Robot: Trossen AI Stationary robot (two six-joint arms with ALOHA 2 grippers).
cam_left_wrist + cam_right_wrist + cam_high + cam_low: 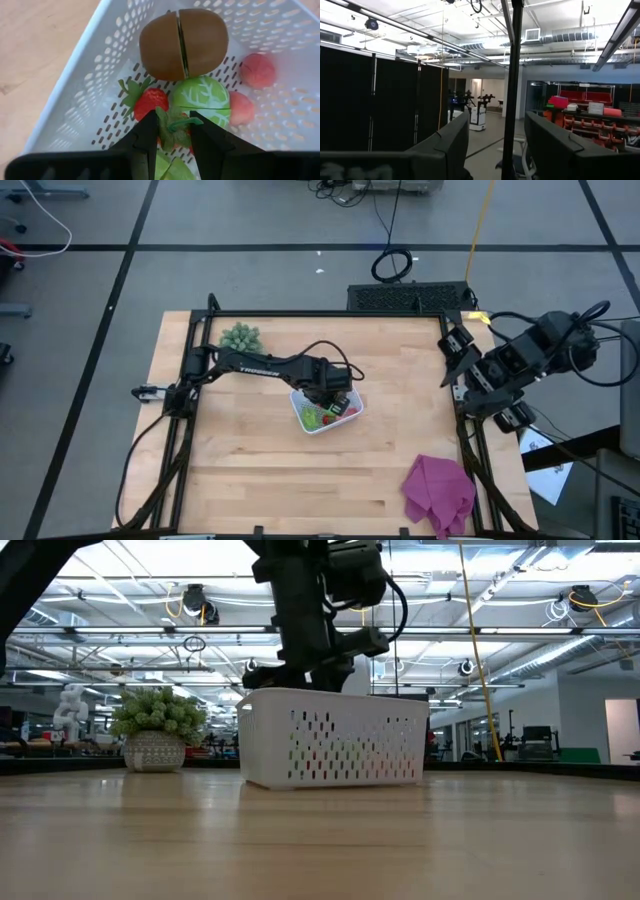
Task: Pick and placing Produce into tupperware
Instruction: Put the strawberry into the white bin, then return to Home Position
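The white perforated tupperware [325,412] [335,748] stands on its base mid-table. In the left wrist view it holds a brown round piece [183,44], a green round piece [202,97], a loose strawberry [150,102] and two pink-red balls [257,70] [241,107]. My left gripper [330,395] [172,132] reaches down into the tupperware, shut on a second strawberry. In the low view the container's wall hides its fingertips. My right gripper [455,365] [497,140] waits open beyond the table's right edge, raised and facing the room. My left gripper pinches a strawberry between its two fingers, at the green leafy top [175,125]. The fingers come from above, pointing down into the tupperware. The strawberry sits low among the other pieces; whether it rests on them or on the bottom cannot be told.
A spiky green plant in a round pot [240,337] [155,725] stands near the table's far left corner. A crumpled purple cloth [438,490] lies at the near right corner. A black frame [200,360] runs along the table's sides. Bare wood lies on the near side of the tupperware.
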